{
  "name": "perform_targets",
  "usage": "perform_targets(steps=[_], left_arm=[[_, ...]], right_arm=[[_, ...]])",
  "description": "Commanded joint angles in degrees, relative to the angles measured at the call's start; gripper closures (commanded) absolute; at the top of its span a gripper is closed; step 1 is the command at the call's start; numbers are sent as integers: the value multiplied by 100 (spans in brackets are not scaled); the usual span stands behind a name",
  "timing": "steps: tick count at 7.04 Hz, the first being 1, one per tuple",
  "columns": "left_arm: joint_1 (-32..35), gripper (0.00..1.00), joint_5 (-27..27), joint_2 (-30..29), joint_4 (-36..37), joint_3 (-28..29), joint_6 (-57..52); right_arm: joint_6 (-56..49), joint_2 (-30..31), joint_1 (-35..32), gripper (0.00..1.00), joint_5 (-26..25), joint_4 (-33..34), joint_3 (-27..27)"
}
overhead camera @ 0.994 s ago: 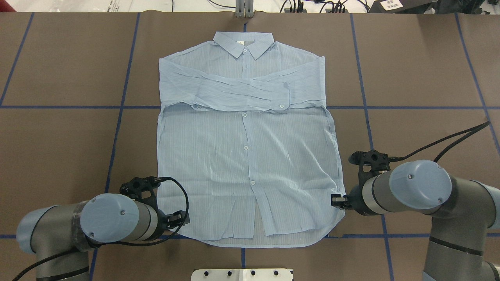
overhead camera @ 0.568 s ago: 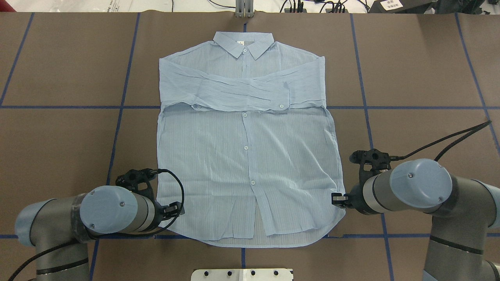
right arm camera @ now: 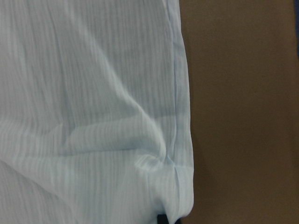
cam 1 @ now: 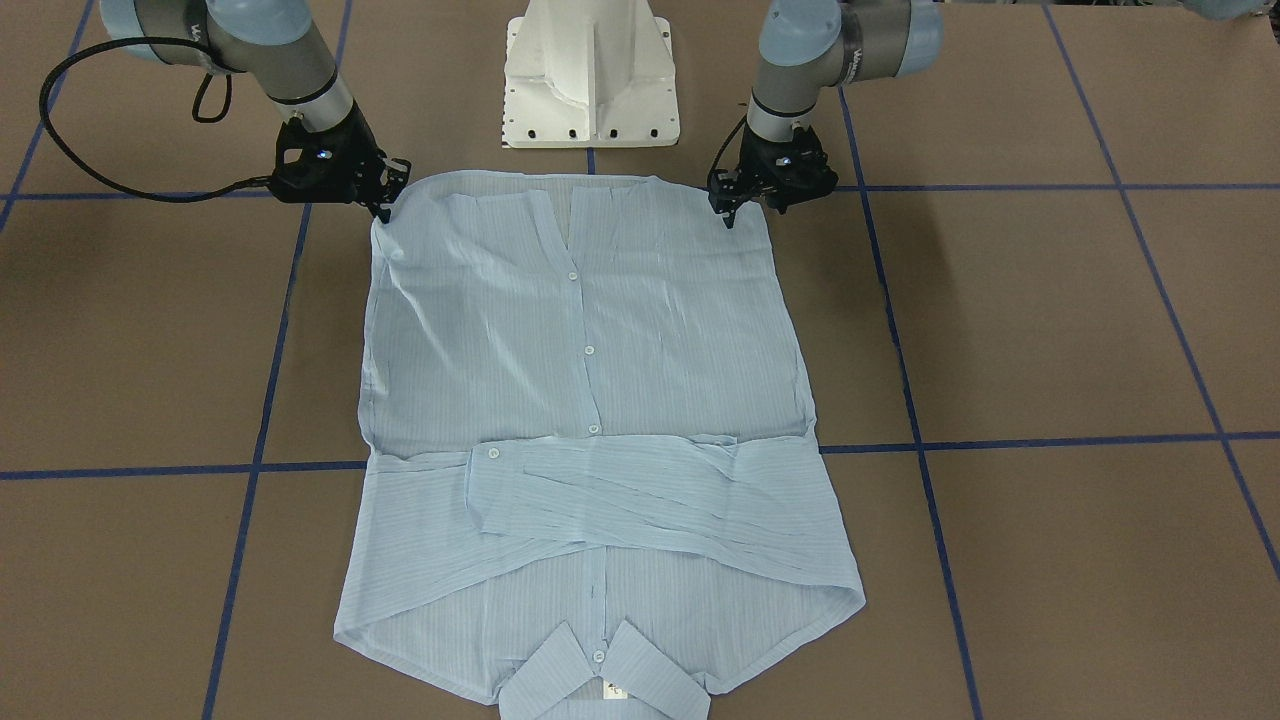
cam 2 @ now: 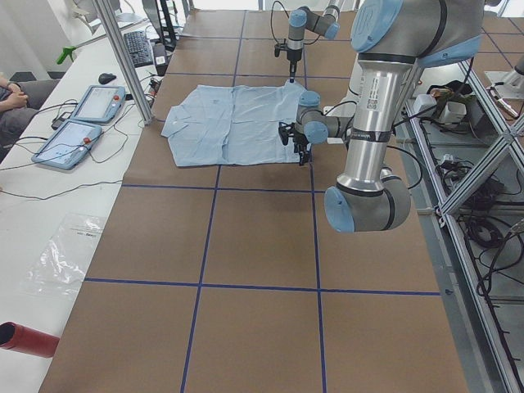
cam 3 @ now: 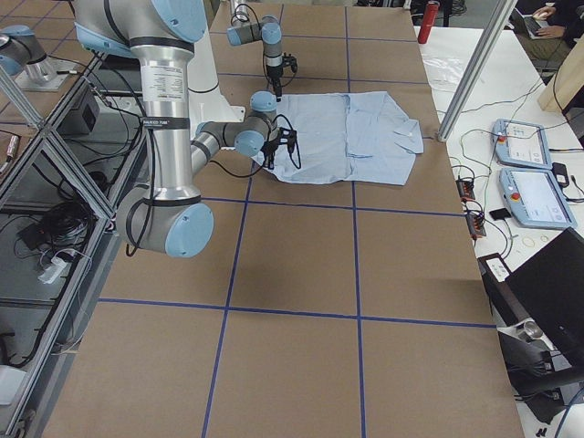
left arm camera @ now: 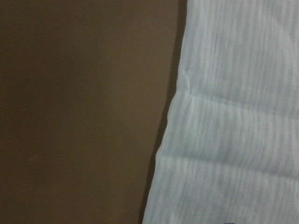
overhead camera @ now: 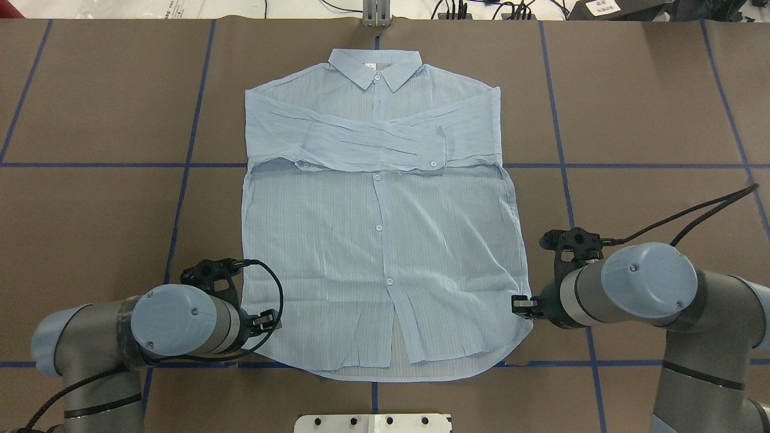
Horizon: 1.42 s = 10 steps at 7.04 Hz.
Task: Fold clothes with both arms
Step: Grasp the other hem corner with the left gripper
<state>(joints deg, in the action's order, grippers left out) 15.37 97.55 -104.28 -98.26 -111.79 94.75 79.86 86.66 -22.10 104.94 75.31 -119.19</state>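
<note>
Shifting outward, left gripper (overhead camera: 268, 320) now meets shirt (overhead camera: 379, 240) edge

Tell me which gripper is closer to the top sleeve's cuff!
Right. The right gripper is at the hem corner nearest the cuff; the left gripper is at the opposite corner, farther away.

Table (overhead camera: 90, 90): being covered by a brown mat, which is being crossed by blue tape lines (overhead camera: 96, 165).
Pedestal (cam 1: 590, 80): white, being seen at the table's edge.
Tablets (cam 2: 100, 103): two, being kept on a white side bench (cam 2: 33, 213), near a keyboard (cam 2: 142, 49).
Red tube (cam 2: 24, 338): being left standing at the bench's near end.
</note>
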Motion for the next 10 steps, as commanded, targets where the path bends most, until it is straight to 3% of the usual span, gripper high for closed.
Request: perform_targets(steps=[1,4,5,10], left_arm=[[-7,76,1,-5,-1,8,9],[-16,87,1,-14,-9,34,0],[-16,100,10,-22,-1,-27,0],[115,100,36,-14,157,-623,-9]], right_arm=[[3,0,-5,100,0,1,-8],[3,9,-22,100,0,1,-8],[-6,9,-22,100,0,1,-8],[-15,-8,-258,100,97,1,-43]])
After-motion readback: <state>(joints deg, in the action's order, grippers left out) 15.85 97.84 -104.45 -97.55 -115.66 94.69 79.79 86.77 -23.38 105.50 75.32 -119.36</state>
